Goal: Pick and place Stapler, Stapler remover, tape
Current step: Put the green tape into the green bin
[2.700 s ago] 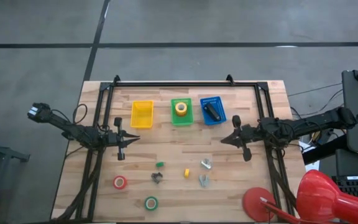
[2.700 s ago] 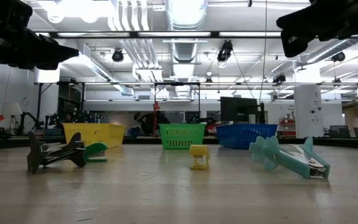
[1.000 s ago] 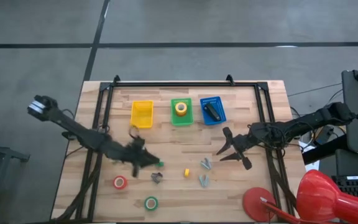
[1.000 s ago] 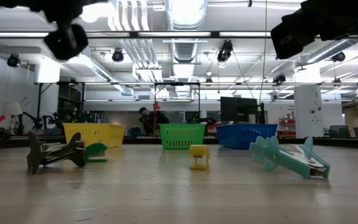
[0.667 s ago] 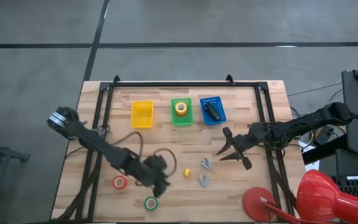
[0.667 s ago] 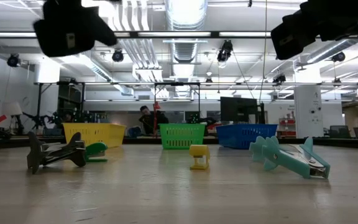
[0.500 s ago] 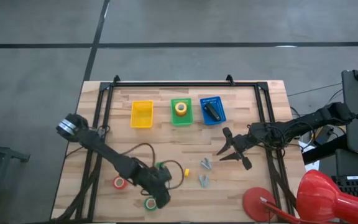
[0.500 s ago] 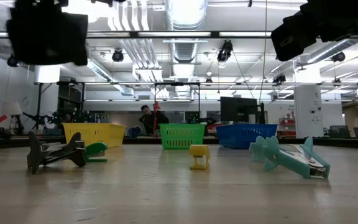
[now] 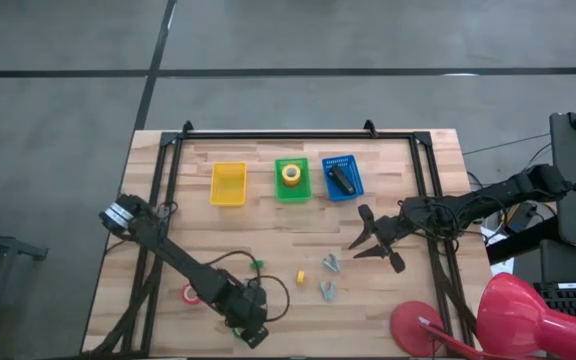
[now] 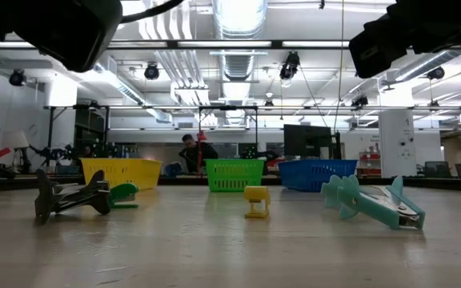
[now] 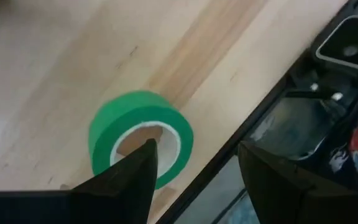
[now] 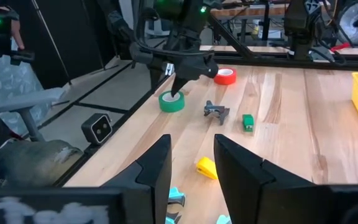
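**Reaching Over the Green Roll at the Table's Near Edge**

Looking straight down, the left gripper (image 9: 252, 334) hangs at the near edge of the wooden table (image 9: 258, 225), covering the green tape. The red tape (image 9: 189, 294) lies just beside its arm. The yellow tape (image 9: 291, 173) sits in the green basket (image 9: 292, 180), the stapler (image 9: 341, 178) in the blue basket (image 9: 342, 177). The right gripper (image 9: 359, 243) hovers mid-table, jaws partly open, holding nothing.

The low view shows a dark stapler remover (image 10: 70, 198) and a teal one (image 10: 372, 203) resting on the tabletop.

In the left wrist view, the green tape (image 11: 140, 138) lies flat near the table edge; one of the parted fingers (image 11: 143, 171) points at its open centre, the other stands outside the ring.

From the right wrist view, the left gripper's tip is over the green roll.
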`<act>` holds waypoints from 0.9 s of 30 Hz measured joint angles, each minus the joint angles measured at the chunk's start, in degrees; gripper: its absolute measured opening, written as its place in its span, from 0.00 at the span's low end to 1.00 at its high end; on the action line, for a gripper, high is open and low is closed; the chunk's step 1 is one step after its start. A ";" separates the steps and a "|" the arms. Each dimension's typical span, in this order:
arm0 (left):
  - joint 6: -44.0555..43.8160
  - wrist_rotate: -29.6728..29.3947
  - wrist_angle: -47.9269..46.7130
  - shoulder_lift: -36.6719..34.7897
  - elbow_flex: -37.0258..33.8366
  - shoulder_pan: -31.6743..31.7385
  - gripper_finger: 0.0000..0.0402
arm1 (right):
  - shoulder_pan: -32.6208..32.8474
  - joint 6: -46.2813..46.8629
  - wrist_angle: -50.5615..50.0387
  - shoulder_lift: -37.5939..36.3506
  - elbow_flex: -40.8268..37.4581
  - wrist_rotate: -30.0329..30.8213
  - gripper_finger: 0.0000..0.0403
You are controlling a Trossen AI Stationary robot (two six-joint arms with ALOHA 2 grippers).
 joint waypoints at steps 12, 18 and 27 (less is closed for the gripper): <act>-2.09 -0.93 0.29 3.36 0.09 -0.62 0.56 | 0.00 -0.44 -0.17 0.00 -0.04 0.02 0.23; -1.05 -0.14 0.73 5.91 0.31 -0.64 0.56 | 0.00 -0.44 -0.34 0.02 -0.04 0.04 0.21; 1.77 0.63 0.22 7.31 0.18 -0.46 0.42 | 0.00 -0.44 -0.32 0.02 -0.04 0.04 0.23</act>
